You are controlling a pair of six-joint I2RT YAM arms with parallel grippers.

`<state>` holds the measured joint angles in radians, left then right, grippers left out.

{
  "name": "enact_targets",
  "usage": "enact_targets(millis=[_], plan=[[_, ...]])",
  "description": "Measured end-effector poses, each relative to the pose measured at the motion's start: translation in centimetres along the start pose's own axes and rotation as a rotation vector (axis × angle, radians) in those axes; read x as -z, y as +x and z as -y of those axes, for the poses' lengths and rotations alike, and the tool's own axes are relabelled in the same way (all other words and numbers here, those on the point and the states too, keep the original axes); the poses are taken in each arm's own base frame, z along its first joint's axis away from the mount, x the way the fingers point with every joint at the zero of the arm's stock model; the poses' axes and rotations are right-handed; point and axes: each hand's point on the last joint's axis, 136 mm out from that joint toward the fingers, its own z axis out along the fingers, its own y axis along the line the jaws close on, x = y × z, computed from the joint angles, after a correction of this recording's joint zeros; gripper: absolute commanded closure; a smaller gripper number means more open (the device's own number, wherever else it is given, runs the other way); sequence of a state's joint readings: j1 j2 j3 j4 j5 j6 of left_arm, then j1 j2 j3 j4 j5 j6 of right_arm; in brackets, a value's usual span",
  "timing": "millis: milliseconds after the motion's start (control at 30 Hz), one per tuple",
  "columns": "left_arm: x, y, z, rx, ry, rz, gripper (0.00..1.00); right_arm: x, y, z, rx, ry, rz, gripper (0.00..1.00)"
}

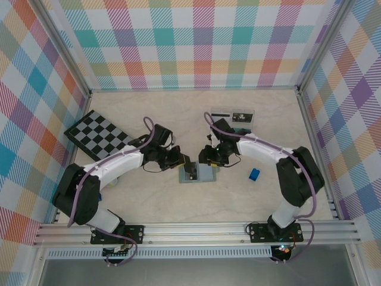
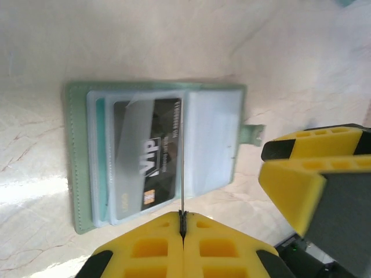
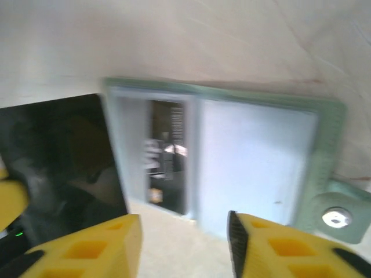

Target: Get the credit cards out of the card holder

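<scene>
The card holder [image 1: 208, 174] lies open and flat in the middle of the top view, between the two grippers. The left gripper [image 2: 183, 223] has its fingers pressed together on a dark credit card [image 3: 58, 156], which stands on its edge above the holder. Another dark card [image 2: 148, 156] sits in a clear pocket. The right gripper [image 3: 184, 229] has its fingers apart, with nothing between them.

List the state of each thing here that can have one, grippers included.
Sage-green folding card holder: open, flat on the table.
Snap tab: undone.
Black VIP card: tucked in a holder sleeve.
Left gripper: shut on a thin dark card, held on edge.
Right gripper: open, empty.
Clear plastic tray: cards inside.
</scene>
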<state>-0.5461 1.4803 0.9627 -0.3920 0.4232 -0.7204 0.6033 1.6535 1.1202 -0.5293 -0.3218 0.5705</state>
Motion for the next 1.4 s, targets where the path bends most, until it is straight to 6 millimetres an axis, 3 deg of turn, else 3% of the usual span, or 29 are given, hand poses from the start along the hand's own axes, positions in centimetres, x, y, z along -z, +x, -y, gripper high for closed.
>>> enact_targets(millis=[133,300,500,733,1000,1233,1333,1400], plan=[[2.1,-1.0,2.5,-0.013,0.094,0.036,1.00,3.2,-1.4,-2.9,0.044,-0.145,0.075,0.27],[3.6,-2.0,5.4,0.000,0.228,0.060,1.00,5.7,-3.8,-4.2,0.001,-0.310,0.118,0.14],[4.7,-2.8,8.2,0.035,0.358,0.068,1.00,8.0,-5.1,-6.4,-0.012,-0.496,0.114,0.13],[6.3,-3.5,10.7,0.054,0.475,0.090,1.00,9.2,-4.7,-8.1,-0.012,-0.583,0.065,0.33],[6.6,-3.3,10.4,0.077,0.484,0.099,1.00,9.7,-4.8,-8.9,-0.032,-0.625,0.042,0.60],[6.7,-3.5,10.3,0.095,0.478,0.112,1.00,9.8,-5.1,-8.5,-0.017,-0.616,0.057,0.92],[6.4,-3.4,9.8,0.112,0.452,0.111,0.76,10.4,-5.2,-8.9,0.021,-0.608,0.069,0.98],[6.3,-3.5,9.3,0.124,0.423,0.119,0.45,10.6,-5.3,-9.1,0.061,-0.590,0.083,1.00]])
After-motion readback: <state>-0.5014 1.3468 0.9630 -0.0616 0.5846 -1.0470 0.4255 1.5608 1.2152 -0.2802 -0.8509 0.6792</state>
